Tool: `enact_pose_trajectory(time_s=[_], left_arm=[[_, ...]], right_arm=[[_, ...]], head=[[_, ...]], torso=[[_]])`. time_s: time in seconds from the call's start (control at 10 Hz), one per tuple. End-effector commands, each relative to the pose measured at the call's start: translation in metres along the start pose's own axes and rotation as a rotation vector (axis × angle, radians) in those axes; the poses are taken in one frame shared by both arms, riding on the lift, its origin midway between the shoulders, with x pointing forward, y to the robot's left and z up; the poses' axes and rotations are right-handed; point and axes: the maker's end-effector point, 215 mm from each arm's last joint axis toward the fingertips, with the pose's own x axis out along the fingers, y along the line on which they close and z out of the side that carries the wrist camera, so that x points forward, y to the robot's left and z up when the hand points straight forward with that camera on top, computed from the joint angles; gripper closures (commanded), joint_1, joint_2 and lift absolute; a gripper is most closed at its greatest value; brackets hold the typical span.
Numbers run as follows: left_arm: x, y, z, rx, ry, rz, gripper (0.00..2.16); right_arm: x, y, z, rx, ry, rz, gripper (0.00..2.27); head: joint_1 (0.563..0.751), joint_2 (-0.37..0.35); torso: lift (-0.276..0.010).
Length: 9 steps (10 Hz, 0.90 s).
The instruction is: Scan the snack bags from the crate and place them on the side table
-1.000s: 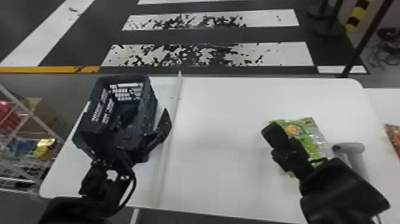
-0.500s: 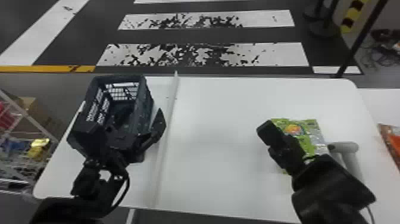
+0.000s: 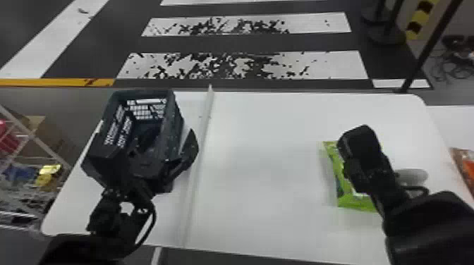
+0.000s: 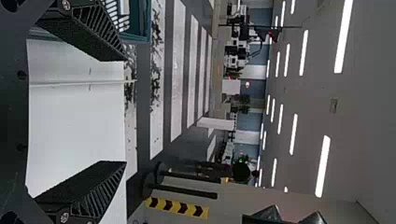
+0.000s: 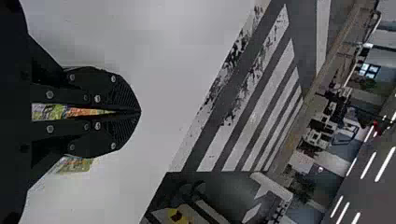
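Right arm, displaced: the right tool [image 5: 139, 111] has shifted toward the robot's right since the earlier head views and now overhangs the green snack bag [image 3: 352, 202], covering much of the printed face that showed half a second ago. Its fingertips are together, apparently on nothing; a strip of the bag shows through the gap nearer their base. The bag lies flat on the white tabletop [image 3: 261, 158], in the same place as before. The handheld scanner [image 3: 414, 176] beside it, exposed earlier, is now partly covered by the right wrist.

Left arm, unchanged to any marked degree: the left tool [image 4: 124, 111] stands with its fingers well apart at the near end of the dark crate [image 3: 174, 123]. Whether a bag remains in the crate's dark interior cannot be told.

Far right: an orange bag [image 3: 467, 169] lies at the edge of the side table [image 3: 448, 123].

Interpretation: the shift suggests alignment over the green bag before handling. The fingers would need to part and descend before gripping; the scanner, lying close, could be nudged.
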Motion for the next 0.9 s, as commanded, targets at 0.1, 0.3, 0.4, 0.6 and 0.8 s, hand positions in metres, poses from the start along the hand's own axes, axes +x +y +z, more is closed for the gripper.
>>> enact_pose_trajectory(time_s=[0.1, 0.3, 0.4, 0.6, 0.8], left_arm=[[0.000, 0.000, 0.000, 0.001, 0.000, 0.001, 0.08], [0.000, 0.001, 0.001, 0.000, -0.003, 0.003, 0.08], [0.000, 0.000, 0.000, 0.000, -0.002, 0.000, 0.08], [0.000, 0.000, -0.002, -0.001, 0.001, 0.001, 0.08], [-0.001, 0.000, -0.003, -0.003, 0.003, -0.002, 0.08]], right_arm=[[-0.022, -0.073, -0.043, 0.093, 0.127, -0.108, 0.08], [-0.036, -0.102, -0.090, 0.173, 0.244, -0.123, 0.08], [-0.042, -0.109, -0.107, 0.186, 0.286, -0.129, 0.08], [-0.047, -0.111, -0.133, 0.209, 0.344, -0.107, 0.08], [-0.045, -0.103, -0.153, 0.240, 0.389, -0.062, 0.13]], head=[[0.695, 0.026], [0.695, -0.042], [0.695, -0.076], [0.695, -0.120], [0.695, -0.136]], torso=[[-0.050], [-0.050], [-0.050], [-0.050], [-0.050]])
